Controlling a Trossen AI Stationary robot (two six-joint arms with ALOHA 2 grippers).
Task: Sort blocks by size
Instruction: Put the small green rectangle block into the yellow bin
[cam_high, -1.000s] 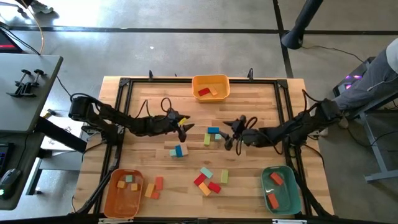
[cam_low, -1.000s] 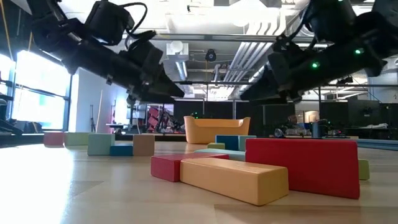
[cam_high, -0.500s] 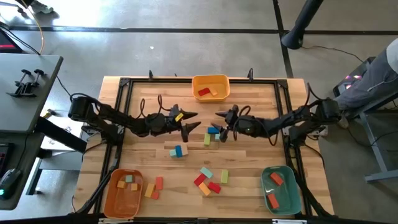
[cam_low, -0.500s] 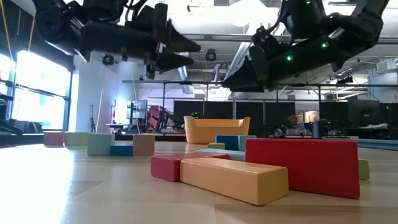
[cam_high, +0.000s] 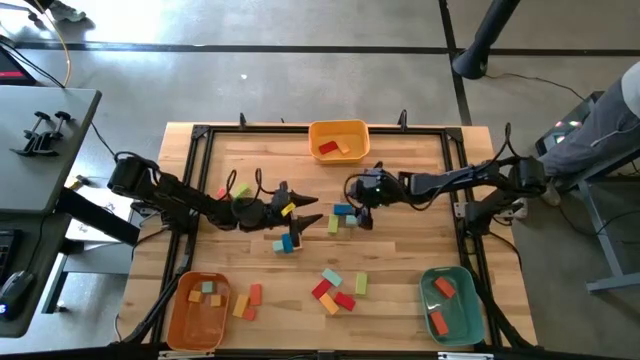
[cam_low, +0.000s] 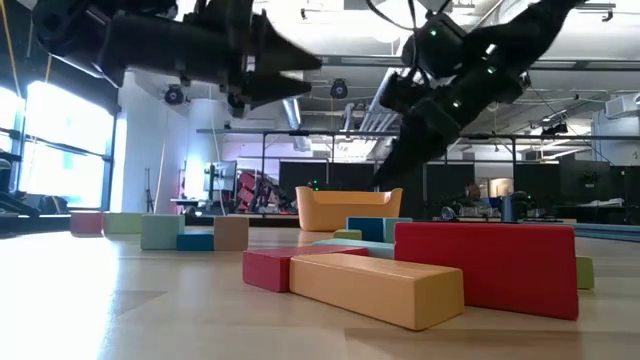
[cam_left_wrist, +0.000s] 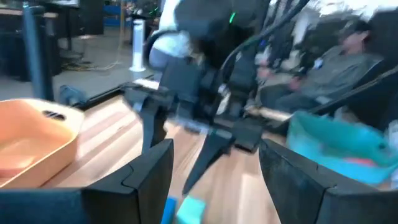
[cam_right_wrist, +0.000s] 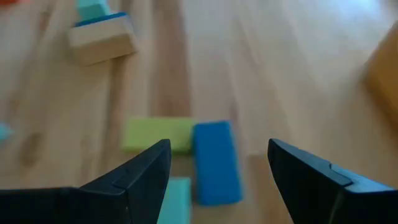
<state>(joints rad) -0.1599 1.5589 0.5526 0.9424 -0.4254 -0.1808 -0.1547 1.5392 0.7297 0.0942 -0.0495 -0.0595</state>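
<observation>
My right gripper is open and slants down just above a blue block, a green block and a teal block at the table's middle; it touches nothing. My left gripper is open and empty, raised above the table and pointing at the right gripper. A small tan, blue and teal group lies just near of it. Red, orange, teal and green blocks lie toward the near edge, and three more beside the orange bin.
A yellow bin at the far edge holds a red and an orange block. An orange bin at the near left holds small blocks. A teal bin at the near right holds orange and red blocks. A person sits beyond the table's right edge.
My left gripper has risen from the table. My right gripper has stayed nearly in place, over the blue, green and teal blocks, and has tipped to slant downward. My left gripper has shifted slightly toward the right. No block has moved.
</observation>
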